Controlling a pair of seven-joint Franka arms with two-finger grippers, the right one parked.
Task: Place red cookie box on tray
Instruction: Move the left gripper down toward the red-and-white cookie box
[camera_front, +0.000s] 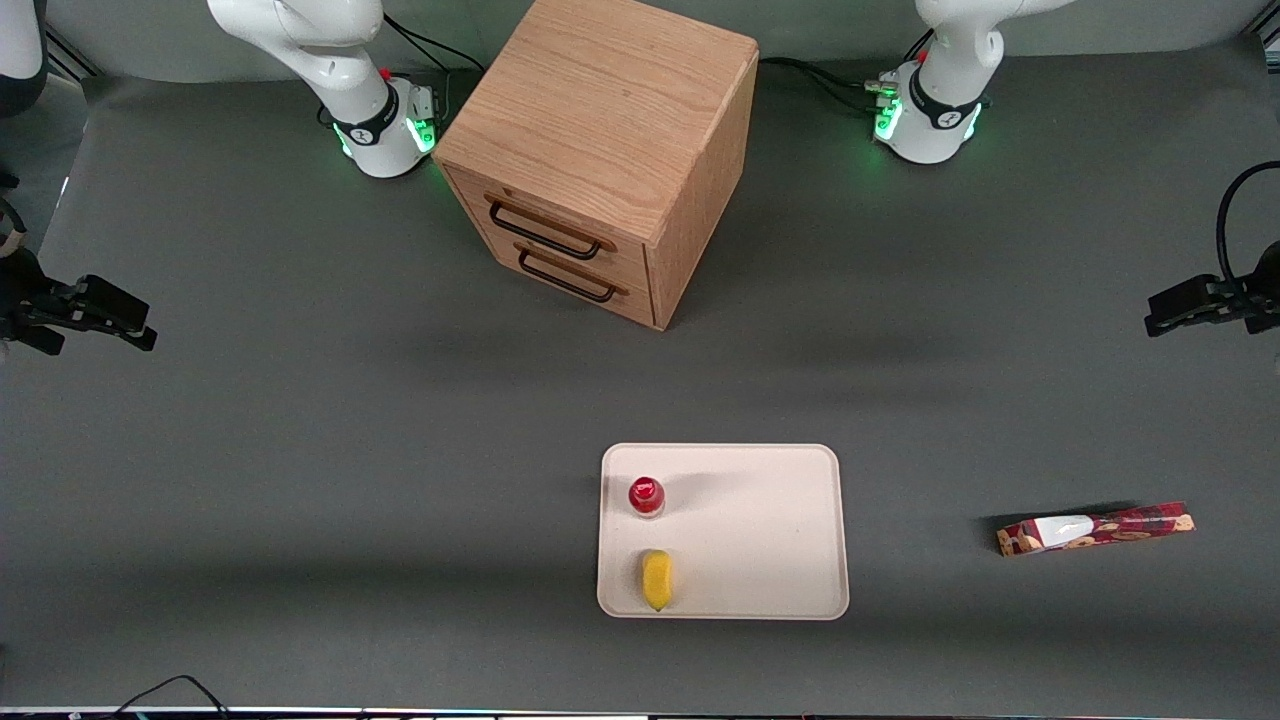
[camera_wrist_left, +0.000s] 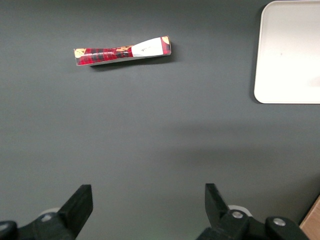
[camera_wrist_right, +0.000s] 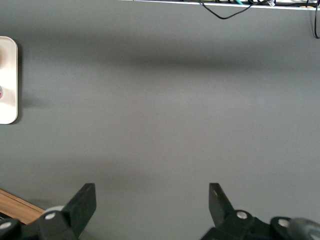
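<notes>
Long dark-red plaid cookie box (camera_front: 1096, 529) lies on bench, apart from flat cream-white rectangular tray (camera_front: 770, 530). Hand (camera_wrist_left: 148, 207) open, empty, above bench.

A wooden two-drawer cabinet (camera_front: 603, 150) with dark handles stands on the grey table (camera_front: 300, 450), farther from the front camera than a small red-capped bottle (camera_front: 646, 496) standing upright, and a yellow lemon-like item (camera_front: 657, 579) lying just nearer the camera than the bottle
</notes>
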